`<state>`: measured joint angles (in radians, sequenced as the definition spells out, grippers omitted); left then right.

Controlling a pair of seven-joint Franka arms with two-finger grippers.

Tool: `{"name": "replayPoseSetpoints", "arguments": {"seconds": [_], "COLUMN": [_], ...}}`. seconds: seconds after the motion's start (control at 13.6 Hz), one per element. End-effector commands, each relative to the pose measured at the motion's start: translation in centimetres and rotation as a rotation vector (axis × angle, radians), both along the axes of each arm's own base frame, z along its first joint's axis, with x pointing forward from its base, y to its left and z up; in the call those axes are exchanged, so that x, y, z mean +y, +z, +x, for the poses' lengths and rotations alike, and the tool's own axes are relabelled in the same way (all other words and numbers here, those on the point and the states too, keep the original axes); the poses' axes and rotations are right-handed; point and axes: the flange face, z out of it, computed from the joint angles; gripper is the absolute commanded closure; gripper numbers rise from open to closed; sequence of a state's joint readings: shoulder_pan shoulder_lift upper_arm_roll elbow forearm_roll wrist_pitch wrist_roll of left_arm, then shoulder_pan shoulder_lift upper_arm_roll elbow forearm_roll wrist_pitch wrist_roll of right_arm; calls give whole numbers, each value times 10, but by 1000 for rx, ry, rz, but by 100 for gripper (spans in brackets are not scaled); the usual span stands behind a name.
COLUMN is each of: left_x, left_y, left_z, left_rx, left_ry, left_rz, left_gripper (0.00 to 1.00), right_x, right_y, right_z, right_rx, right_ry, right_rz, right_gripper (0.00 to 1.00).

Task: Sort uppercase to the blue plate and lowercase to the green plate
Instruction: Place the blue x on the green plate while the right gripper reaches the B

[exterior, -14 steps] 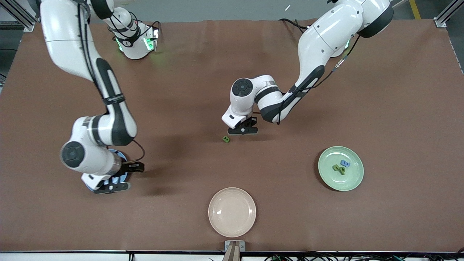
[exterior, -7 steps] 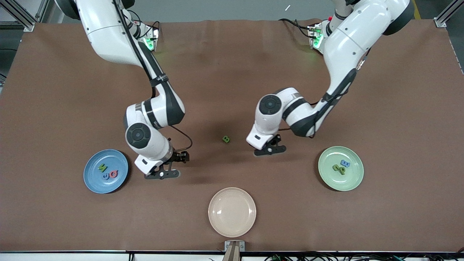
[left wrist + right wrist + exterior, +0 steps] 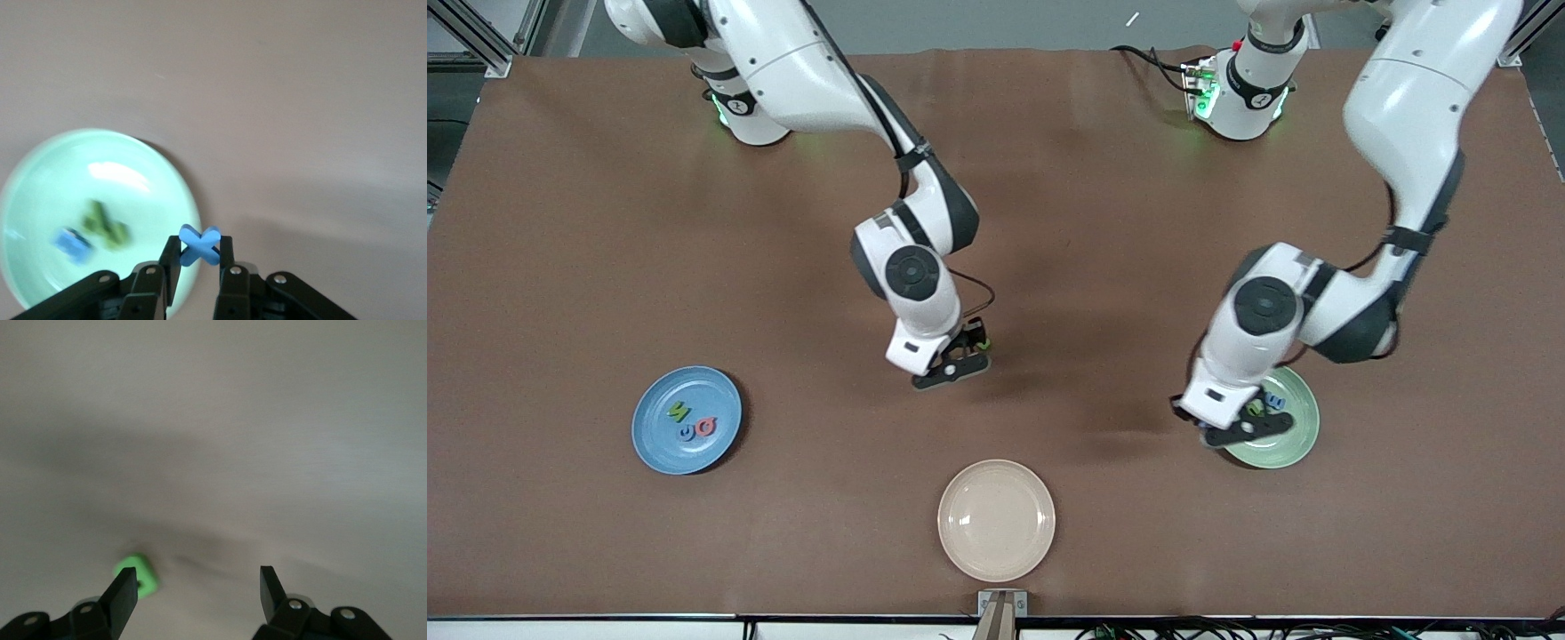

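Brown matting covers the tabletop, on which three plates are set. The blue plate lies toward the right arm's end, and three uppercase letters are seen on it: a green N, a blue G and a pink-red G. The green plate lies toward the left arm's end, and a green p and a blue E-shaped piece are held in it. A beige plate sits nearest the front camera, between the other two.

The left claw is positioned over the rim of the green plate, and a blue x is pinched between its fingers. The right claw is spread wide over the middle of the tabletop, with the green B seen just beside one finger; no contact with the letter can be made out.
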<state>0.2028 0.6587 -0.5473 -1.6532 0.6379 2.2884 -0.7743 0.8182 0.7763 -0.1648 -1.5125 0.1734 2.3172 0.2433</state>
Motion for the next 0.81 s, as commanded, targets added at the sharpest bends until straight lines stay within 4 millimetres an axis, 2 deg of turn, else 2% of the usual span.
{"name": "replayPoseSetpoints", "arguments": {"seconds": [0.0, 0.15, 0.29, 0.37, 0.44, 0.52, 0.59, 0.74], "left_x": [34, 65, 71, 69, 70, 70, 69, 58], "left_y": [-14, -36, -54, -56, -56, -52, -42, 4], "left_z": [0, 0, -3, -5, -6, -6, -5, -5], "left_rx": [48, 93, 123, 128, 130, 123, 114, 101], "left_ry": [-53, -58, -60, -60, -62, -66, -73, -77], "left_rz": [12, 10, 4, 3, 5, 9, 16, 52], "left_gripper": [100, 98, 82, 70, 38, 0, 0, 0], "right_x": [19, 26, 28, 29, 30, 31, 29, 30], "right_y": [-11, -14, -19, -22, -26, -31, -34, -35], "right_z": [-14, -22, -27, -28, -28, -28, -27, -28], "right_rx": [-31, -33, -36, -39, -49, -54, -61, -59], "right_ry": [35, 46, 33, 34, 35, 36, 34, 36], "right_rz": [-4, -3, -2, -1, 5, 8, 10, 9], "right_gripper": [17, 17, 18, 19, 20, 21, 22, 31]}}
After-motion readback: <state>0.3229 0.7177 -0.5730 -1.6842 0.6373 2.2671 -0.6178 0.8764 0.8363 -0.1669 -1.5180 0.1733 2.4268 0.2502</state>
